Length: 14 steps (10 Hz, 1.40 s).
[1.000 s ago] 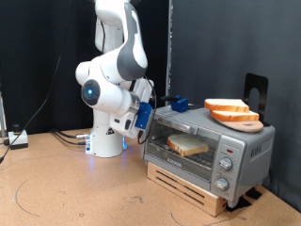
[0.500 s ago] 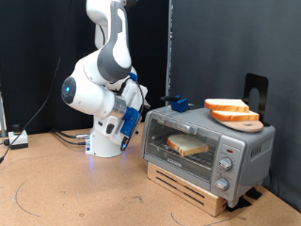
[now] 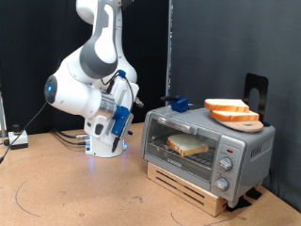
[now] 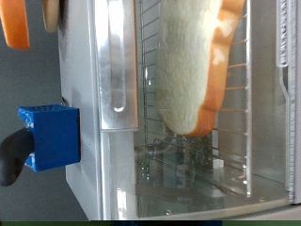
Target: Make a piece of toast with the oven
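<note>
**Toast Sits Behind Closed Glass as Arm Hangs Beside Oven**

With its glass door closed, the oven [image 3: 207,151] stands on a slatted wooden base [image 3: 193,191] at about four o'clock in the exterior view, and a piece of toast [image 3: 188,144] lies flat on the wire rack [image 4: 246,89] inside, seen through the pane. The wrist view looks straight at that door, showing the same slice [image 4: 193,66] pale-faced with a golden crust, resting on the rack behind the glass and beside the long metal door handle [image 4: 118,71].

The white Franka arm [image 3: 89,80] bends low at nine o'clock of the oven, its blue-trimmed hand end [image 3: 120,113] held just off the oven's side and apart from the door. The gripper's fingers show only small and partly hidden behind the hand in the exterior view, but they are spread wide open; nothing shows between them.

On the oven's roof, toward two o'clock, a round wooden board [image 3: 246,122] carries further slices of bread [image 3: 229,108]. A small blue block [image 3: 179,104] sits on the roof's far end, also visible in the wrist view [image 4: 49,137]. Round knobs [image 3: 226,160] line the oven's front panel at its three o'clock side.
</note>
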Each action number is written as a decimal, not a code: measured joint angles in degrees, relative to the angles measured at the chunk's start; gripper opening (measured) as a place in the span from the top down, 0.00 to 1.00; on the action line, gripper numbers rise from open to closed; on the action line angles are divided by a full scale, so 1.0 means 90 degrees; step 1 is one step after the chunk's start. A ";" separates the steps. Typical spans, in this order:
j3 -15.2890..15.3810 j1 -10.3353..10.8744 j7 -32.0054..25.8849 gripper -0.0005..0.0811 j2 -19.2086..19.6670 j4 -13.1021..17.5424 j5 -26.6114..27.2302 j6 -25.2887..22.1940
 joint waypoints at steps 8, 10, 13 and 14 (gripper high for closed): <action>-0.0281 -0.0187 0.0527 0.00 0.1092 0.1399 0.0282 -0.0504; -0.0109 -0.0139 0.0456 0.00 0.1399 0.1679 0.0650 -0.0652; 0.0219 0.0078 0.0509 0.00 0.2243 0.2644 0.0149 -0.1281; 0.0244 0.0149 0.0501 0.00 0.2339 0.2773 0.0087 -0.1160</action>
